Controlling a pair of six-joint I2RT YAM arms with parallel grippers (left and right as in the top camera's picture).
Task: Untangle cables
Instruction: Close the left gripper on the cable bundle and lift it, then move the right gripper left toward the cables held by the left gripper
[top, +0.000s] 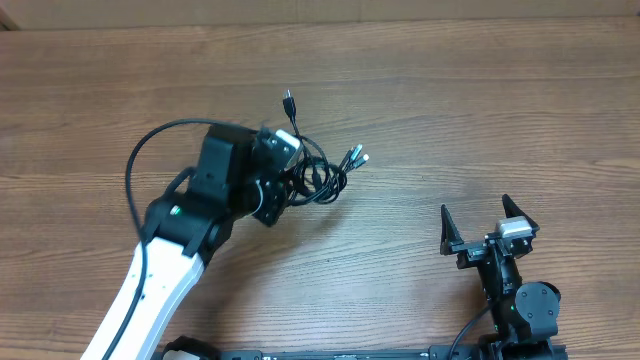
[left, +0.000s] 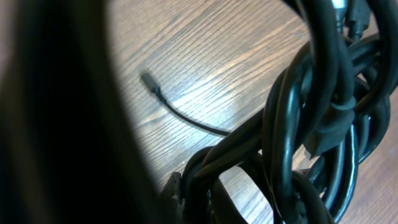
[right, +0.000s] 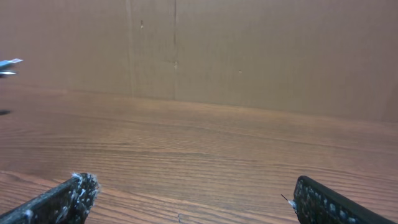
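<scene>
The cables (top: 322, 176) are a small knot of thin black cords above the middle of the table. One black plug end (top: 288, 100) sticks out to the far side, and silver plug ends (top: 357, 155) stick out to the right. My left gripper (top: 283, 186) is at the knot's left side, shut on some of the cords. In the left wrist view the cords (left: 311, 124) fill the right side, the jaws (left: 208, 199) pinch a strand, and one loose cord with a plug (left: 148, 79) hangs above the wood. My right gripper (top: 482, 216) is open and empty, far from the knot.
The wooden table (top: 480, 110) spans the view, with a brown cardboard wall (right: 249, 50) behind it. The left arm's own thick black cable (top: 140, 160) loops to its left. The silver plug ends also show at the far left of the right wrist view (right: 9, 65).
</scene>
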